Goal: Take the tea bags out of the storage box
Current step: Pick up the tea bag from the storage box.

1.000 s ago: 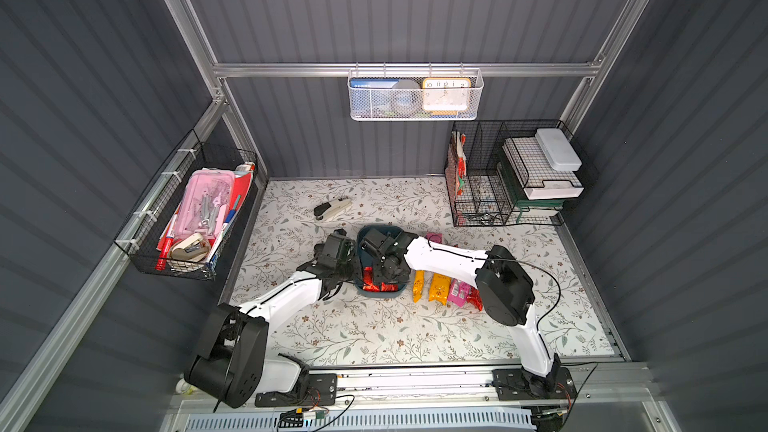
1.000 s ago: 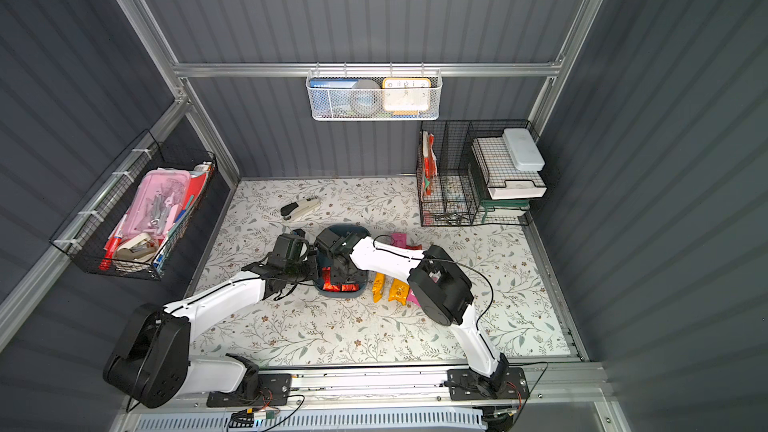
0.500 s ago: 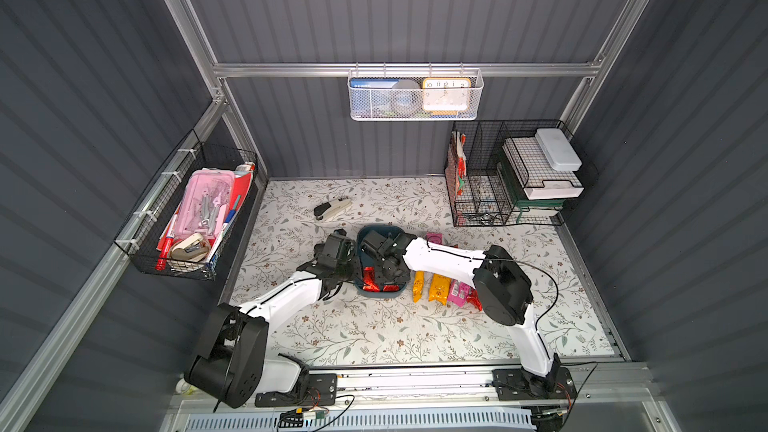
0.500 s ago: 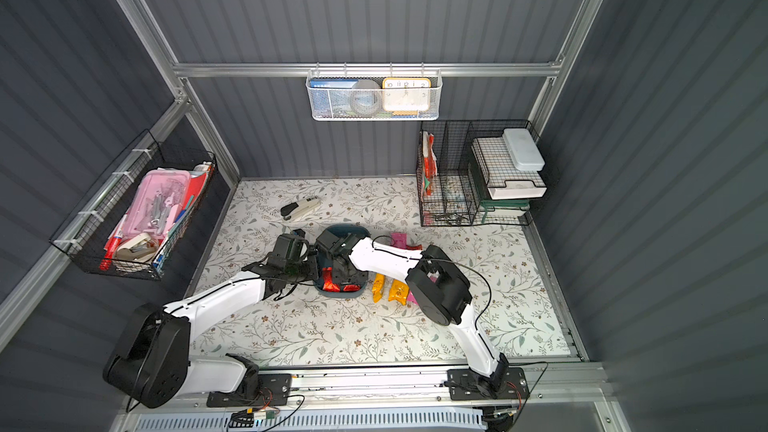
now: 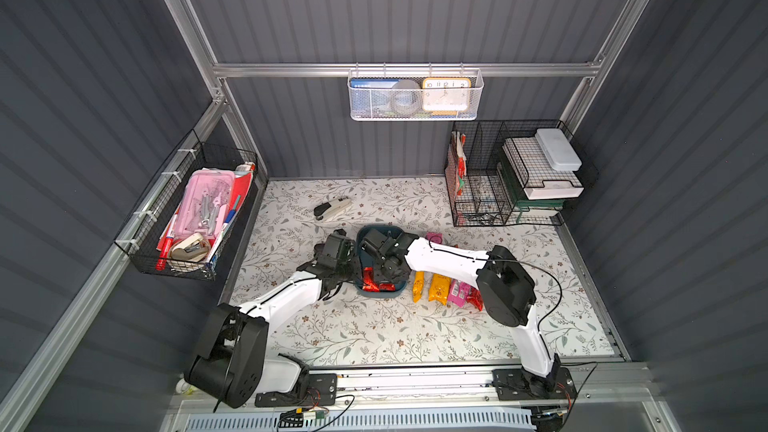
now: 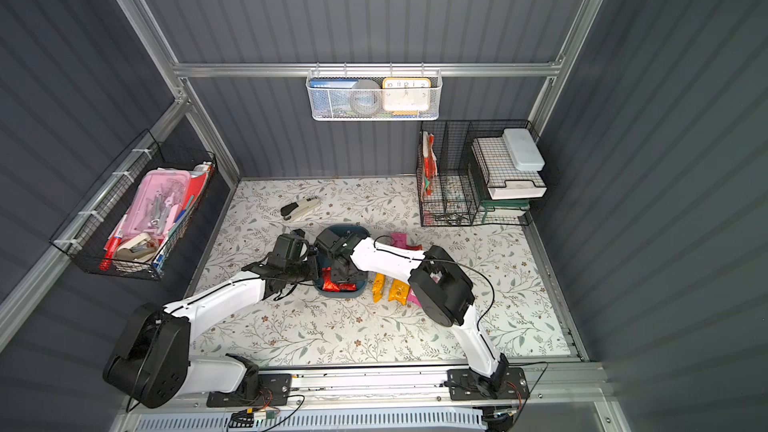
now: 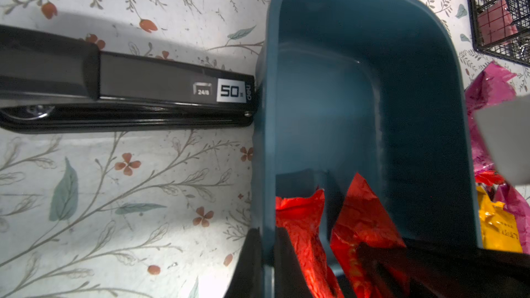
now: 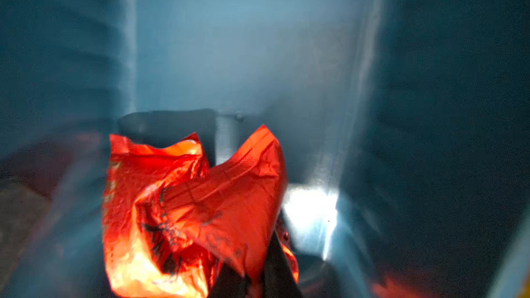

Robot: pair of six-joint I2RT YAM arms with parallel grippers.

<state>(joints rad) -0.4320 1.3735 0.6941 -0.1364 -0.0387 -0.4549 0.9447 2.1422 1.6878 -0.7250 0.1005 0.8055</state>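
A: Storage box (image 5: 377, 229), where and which way?
B: Middle of the worktop (image 5: 374, 338), long axis running near to far. Smooth teal plastic, deep walls, rounded corners.
A: Tea bags?
B: Two red tea bags (image 7: 361, 219) at the box's near end. Shiny crinkly foil, crumpled, ends tipped up toward the far end. Just right of the box, on the worktop: orange-yellow tea bags (image 5: 439, 288) and a pink tea bag (image 5: 457, 293), flat, side by side, long axes near to far.
A: Jaws?
B: Left gripper (image 7: 265, 256): jaws narrow, clamped over the box's left wall, one finger inside and one outside. Right gripper (image 5: 384, 274): down inside the box at the red foil, jaws close together. Too blurred to tell if they pinch it.
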